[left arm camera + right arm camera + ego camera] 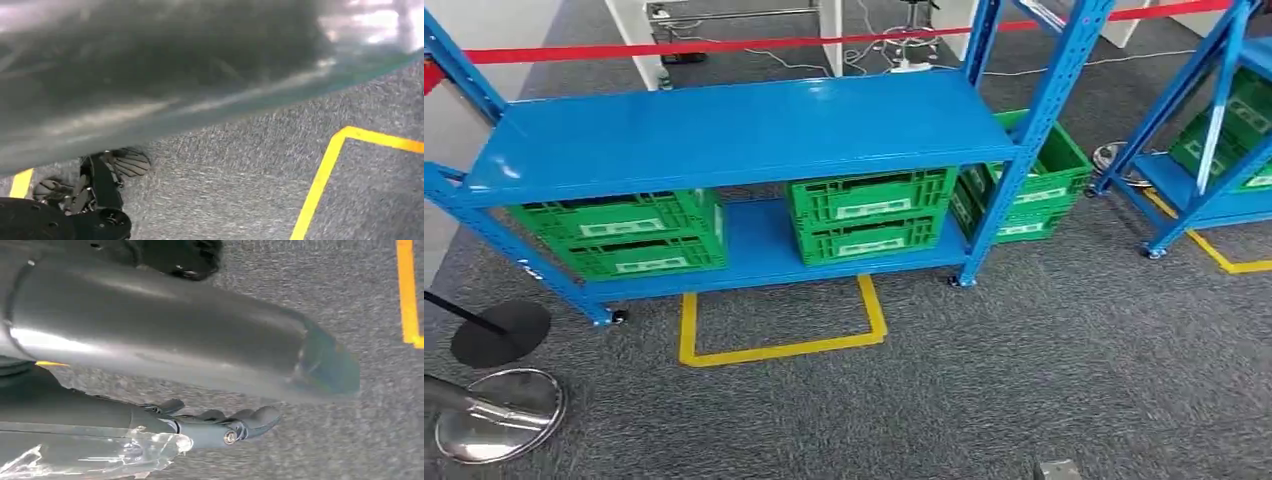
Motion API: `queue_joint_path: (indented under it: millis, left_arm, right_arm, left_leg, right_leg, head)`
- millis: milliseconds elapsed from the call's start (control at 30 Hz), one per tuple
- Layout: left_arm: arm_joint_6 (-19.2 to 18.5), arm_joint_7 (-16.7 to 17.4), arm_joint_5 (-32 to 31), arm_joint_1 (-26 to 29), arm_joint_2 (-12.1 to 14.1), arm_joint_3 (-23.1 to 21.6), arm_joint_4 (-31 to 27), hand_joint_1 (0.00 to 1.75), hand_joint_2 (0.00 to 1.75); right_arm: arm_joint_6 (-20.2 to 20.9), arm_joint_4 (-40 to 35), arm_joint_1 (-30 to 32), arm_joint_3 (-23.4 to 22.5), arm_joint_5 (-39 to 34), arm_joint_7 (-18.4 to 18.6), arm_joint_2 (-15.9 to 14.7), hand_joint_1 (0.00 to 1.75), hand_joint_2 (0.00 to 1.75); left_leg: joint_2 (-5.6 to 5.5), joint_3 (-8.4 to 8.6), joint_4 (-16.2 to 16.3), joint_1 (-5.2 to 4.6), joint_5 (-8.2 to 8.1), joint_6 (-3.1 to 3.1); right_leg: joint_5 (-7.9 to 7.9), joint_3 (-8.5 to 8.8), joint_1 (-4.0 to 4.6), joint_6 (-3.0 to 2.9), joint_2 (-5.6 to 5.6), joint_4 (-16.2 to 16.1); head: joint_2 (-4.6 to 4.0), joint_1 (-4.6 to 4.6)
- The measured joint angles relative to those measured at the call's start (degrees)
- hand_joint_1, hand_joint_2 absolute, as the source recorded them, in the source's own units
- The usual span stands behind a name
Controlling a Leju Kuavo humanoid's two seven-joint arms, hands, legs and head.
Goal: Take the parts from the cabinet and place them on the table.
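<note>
Facing blue metal cabinet [724, 135], ribbed green plastic crates [869, 215] (latticed); hand states unclear.

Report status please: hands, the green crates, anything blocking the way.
Right hand empty, fingers out straight; left hand hanging low, grip unclear. Green crates on the blue rack's lower shelf, untouched. Carpet ahead open; stanchion bases at left.

Grey carpet [1024, 380] throughout. Yellow tape outline [779, 345] on the carpet in front of the rack, open toward it. More yellow tape [1219, 255] at right. Red barrier tape [724, 45] stretched across the back. Two round stanchion bases at lower left: one black [502, 333], one chrome [499, 415]. White cables [904, 55] on the floor behind.
</note>
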Motion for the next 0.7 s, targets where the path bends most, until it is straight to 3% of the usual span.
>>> queue_joint_path:
  millis: [100,133,167,200,267,300,333,367,400,433,467,500,600,633,667,700]
  left_arm:
    - [-0.06,0.00,-0.13,0.23,0.04,0.04,-0.02,0.00,0.00]
    - [-0.06,0.00,-0.22,0.23,0.11,0.07,-0.02,0.00,0.00]
    - [-0.06,0.00,-0.22,0.20,0.11,0.07,-0.02,0.00,0.00]
    - [-0.09,0.00,-0.24,0.05,0.11,0.00,-0.07,0.00,0.00]
    - [-0.15,0.00,-0.28,0.05,0.11,-0.09,-0.07,0.00,0.00]
    - [-0.15,0.00,-0.28,0.07,0.11,-0.07,-0.07,0.00,0.00]
    - [-0.15,0.00,-0.28,0.08,0.11,-0.04,-0.07,0.00,0.00]
    - [-0.15,0.00,-0.26,0.09,0.11,-0.04,-0.07,0.00,0.00]
    - [-0.15,0.00,-0.28,0.08,0.11,-0.04,-0.07,0.00,0.00]
    - [-0.15,0.00,-0.26,0.07,0.11,-0.04,-0.07,0.00,0.00]
    - [-0.15,0.00,-0.26,0.05,0.11,-0.07,-0.13,0.00,0.00]
    - [-0.15,0.00,-0.28,-0.09,0.11,-0.13,-0.20,0.00,0.00]
    - [-0.15,0.00,-0.28,0.07,0.11,-0.11,-0.22,0.00,0.00]
    - [-0.15,-0.02,-0.31,0.05,0.07,-0.09,-0.22,0.00,0.00]
    - [-0.19,-0.11,-0.37,0.06,-0.02,-0.04,-0.30,0.00,0.00]
    - [-0.28,-0.11,-0.57,-0.01,-0.02,-0.04,-0.35,0.00,0.00]
  right_arm:
    - [-0.04,0.00,0.08,0.00,-0.66,0.00,-0.09,0.00,0.00]
    - [-0.07,0.00,0.02,0.04,-0.76,-0.02,-0.11,0.00,0.00]
    - [-0.07,0.00,0.01,0.04,-0.79,-0.07,-0.15,0.00,0.00]
    - [-0.07,0.00,0.12,0.02,-0.79,-0.09,-0.15,0.00,0.00]
    - [-0.07,0.00,0.46,-0.02,-0.79,-0.06,-0.15,0.00,0.00]
    - [-0.07,0.00,0.53,-0.02,-0.81,-0.07,-0.17,0.00,0.00]
    - [-0.07,0.00,0.50,-0.04,-0.81,-0.07,-0.17,0.00,0.00]
    - [-0.07,0.00,0.38,-0.02,-0.81,-0.06,-0.17,0.00,0.00]
    - [-0.07,0.00,0.25,0.02,-0.81,-0.09,-0.17,0.00,0.00]
    - [-0.07,0.00,0.16,0.04,-0.79,-0.07,-0.17,0.00,0.00]
    - [-0.07,0.00,0.13,0.07,-0.79,-0.09,-0.17,0.00,0.00]
    - [-0.07,0.00,0.23,0.04,-0.81,-0.13,-0.17,0.00,0.00]
    - [0.00,0.00,0.07,0.07,-1.14,-0.28,-0.17,0.00,0.00]
    - [0.29,-0.11,0.04,0.07,-1.66,-0.55,-0.17,0.00,0.00]
    - [0.67,-0.28,0.10,0.04,-2.12,-0.74,-0.20,0.00,0.00]
    - [1.07,-0.61,0.26,0.04,-2.51,-0.89,-0.20,0.00,0.00]
  left_leg:
    - [-1.86,-0.59,-0.62,0.40,0.81,-1.23]
    - [-1.01,-0.75,-0.30,0.48,0.51,-1.34]
    - [2.83,-1.47,1.33,0.03,-0.86,-1.60]
    - [4.67,-3.21,4.82,0.00,-3.09,-1.86]
    - [5.79,-7.86,14.48,0.14,-7.37,-2.05]
    - [5.84,-9.37,17.59,0.15,-8.12,-2.08]
    - [5.85,-9.54,17.88,0.14,-7.44,-2.03]
    - [5.93,-8.26,15.41,0.13,-5.35,-1.91]
    - [6.33,-5.88,10.84,0.09,-2.78,-1.70]
    - [7.75,-3.14,5.79,-0.07,-0.55,-1.42]
    - [10.96,-0.83,1.84,-0.41,0.57,-1.00]
    - [11.60,0.03,-0.50,-0.73,0.08,-0.98]
    - [9.39,-0.47,-0.13,-0.74,-0.15,-0.20]
    - [8.55,-0.17,-0.58,-0.34,0.23,0.31]
    - [8.09,-0.15,-0.62,-0.11,0.36,0.51]
    - [7.52,-0.19,-0.61,-0.05,0.44,0.89]
  right_leg:
    - [0.26,0.35,0.47,-1.31,-2.05,0.25]
    - [0.62,0.39,0.13,-1.86,-3.03,-0.18]
    - [0.72,0.48,0.25,-2.11,-3.52,-0.36]
    - [0.72,0.46,0.38,-2.41,-4.36,-0.39]
    - [0.60,0.35,0.58,-2.65,-6.18,-0.38]
    - [0.53,0.35,0.64,-2.73,-7.07,-0.38]
    - [0.48,0.40,0.68,-2.77,-7.90,-0.38]
    - [0.39,0.48,0.71,-2.79,-8.69,-0.38]
    - [0.27,0.67,0.72,-2.72,-9.38,-0.38]
    - [0.10,0.92,0.73,-2.58,-9.95,-0.39]
    - [-0.05,1.15,0.89,-2.35,-10.38,-0.41]
    - [-0.62,0.71,1.44,-1.92,-11.02,0.11]
    - [-0.87,1.57,1.45,-1.25,-13.10,-0.77]
    - [-1.17,2.23,1.41,-0.80,-13.36,-0.66]
    - [-2.03,1.63,1.25,-0.31,-10.06,0.45]
    - [-4.01,0.29,1.05,-0.11,-7.41,3.70]
  head:
    - [0.00,0.07]
    - [0.00,0.07]
    - [0.00,-0.42]
    - [0.00,-0.61]
    - [0.00,-0.63]
    - [0.00,-0.63]
    - [0.00,-0.63]
    - [0.00,-0.63]
    - [0.00,-0.61]
    - [0.00,-0.63]
    - [0.00,-0.66]
    - [0.00,-0.92]
    - [0.00,-0.44]
    - [0.00,-0.57]
    - [0.00,-0.18]
    - [0.02,0.09]
